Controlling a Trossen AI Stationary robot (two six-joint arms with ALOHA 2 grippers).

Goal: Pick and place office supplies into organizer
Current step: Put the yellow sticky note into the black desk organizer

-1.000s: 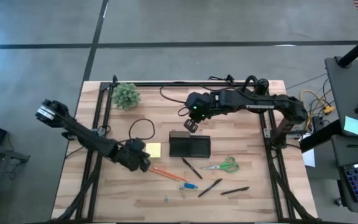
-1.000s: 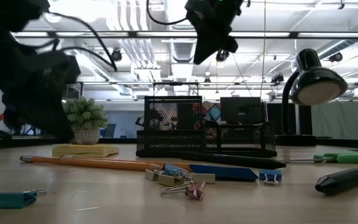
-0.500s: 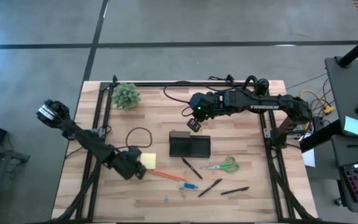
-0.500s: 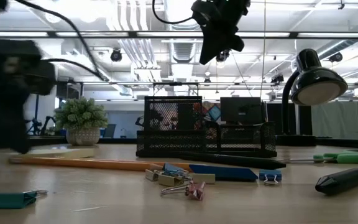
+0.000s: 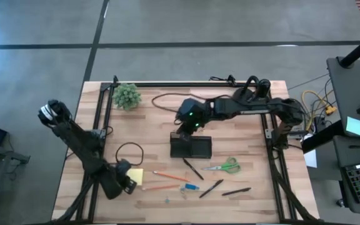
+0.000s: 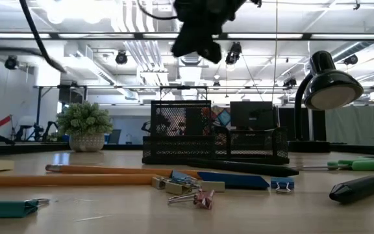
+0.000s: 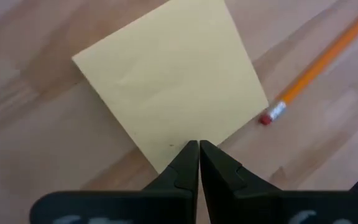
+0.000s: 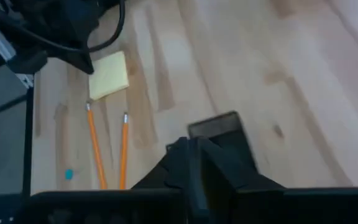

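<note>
A pale wood table point(image 5: 242, 187) with visible grain and a smooth, faintly satin finish is seen across the frame. Matt yellow paper forms the sticky-note pad point(image 7: 169, 87) at upper centre. The organizer point(image 6: 210, 133) is made of black wire mesh. The lamp point(image 6: 330, 81) shade looks glossy.

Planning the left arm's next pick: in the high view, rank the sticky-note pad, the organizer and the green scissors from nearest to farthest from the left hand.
1. Sticky-note pad: right beside the left hand.
2. Organizer: mid-table, toward the right arm.
3. Green scissors: farthest, beyond the organizer on the right side.
</note>
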